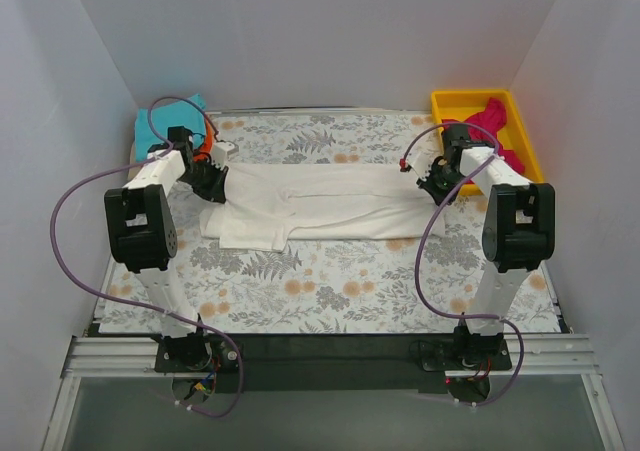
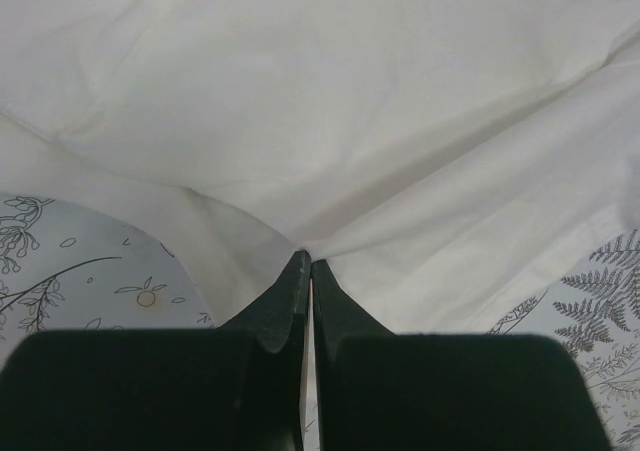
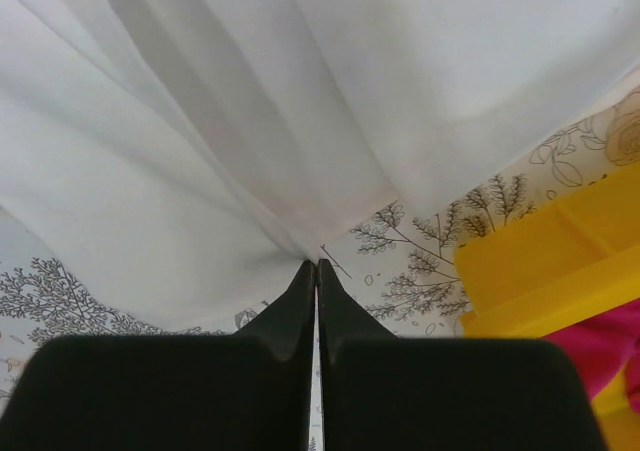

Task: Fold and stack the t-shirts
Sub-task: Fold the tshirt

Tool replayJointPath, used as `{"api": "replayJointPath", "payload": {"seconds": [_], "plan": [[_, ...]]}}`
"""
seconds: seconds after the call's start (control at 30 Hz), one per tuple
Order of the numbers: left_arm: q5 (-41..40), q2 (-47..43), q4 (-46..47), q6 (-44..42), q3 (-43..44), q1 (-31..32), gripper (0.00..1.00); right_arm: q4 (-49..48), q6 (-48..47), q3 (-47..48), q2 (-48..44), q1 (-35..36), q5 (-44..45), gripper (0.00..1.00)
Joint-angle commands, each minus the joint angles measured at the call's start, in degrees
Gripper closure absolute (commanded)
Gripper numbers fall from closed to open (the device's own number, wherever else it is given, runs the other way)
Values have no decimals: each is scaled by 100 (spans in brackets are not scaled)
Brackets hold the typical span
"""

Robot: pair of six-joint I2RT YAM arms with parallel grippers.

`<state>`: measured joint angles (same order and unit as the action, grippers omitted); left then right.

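The cream-white t-shirt [image 1: 310, 206] lies stretched across the middle of the floral table cloth. My left gripper [image 1: 212, 186] is shut on its left edge; in the left wrist view the cloth [image 2: 330, 121] gathers into the tips of that gripper [image 2: 308, 261]. My right gripper [image 1: 437, 186] is shut on its right edge; the cloth [image 3: 230, 121] pinches into the tips [image 3: 316, 263]. The teal t-shirt [image 1: 165, 123] lies at the back left with a bit of the orange one [image 1: 201, 146] beside it. The magenta-pink t-shirt [image 1: 490, 126] sits in the yellow bin.
A yellow bin [image 1: 450, 101] stands at the back right corner, also in the right wrist view [image 3: 545, 261]. White walls close in the table on three sides. Purple cables loop from both arms.
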<state>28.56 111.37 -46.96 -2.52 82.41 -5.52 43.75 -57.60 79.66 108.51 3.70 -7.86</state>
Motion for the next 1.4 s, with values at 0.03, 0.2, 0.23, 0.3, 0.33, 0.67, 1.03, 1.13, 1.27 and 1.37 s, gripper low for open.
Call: {"api": "replayJointPath", "payload": {"seconds": [0.03,0.2,0.23,0.3,0.33,0.67,1.03,1.13,1.27,1.37], "plan": [[150,-204,29,33,302,-28,100,-68,-67,366,56,-36,56,99],[133,-151,178,121,232,-19,100,-182,-5,366,232,-36,56,99],[107,-73,239,129,214,-37,100,-217,12,366,250,-36,65,99],[27,-2,275,199,170,-28,100,-252,39,349,329,-19,152,99],[-8,33,362,208,161,-28,94,-296,56,357,355,-19,188,99],[528,-1696,12,7,-891,-20,55,159,469,384,-794,78,-137,44],[-903,-2971,923,840,-3099,1096,65,626,1093,-240,-1428,113,-620,47],[-1220,-2937,1276,1236,-3284,1246,63,635,1137,-363,-1508,113,-673,47],[-1510,-2700,1601,1658,-3302,1317,62,644,1137,-433,-1543,113,-682,48],[-1757,-2525,1769,1861,-3346,1343,61,661,1129,-416,-1561,122,-673,48]]}}
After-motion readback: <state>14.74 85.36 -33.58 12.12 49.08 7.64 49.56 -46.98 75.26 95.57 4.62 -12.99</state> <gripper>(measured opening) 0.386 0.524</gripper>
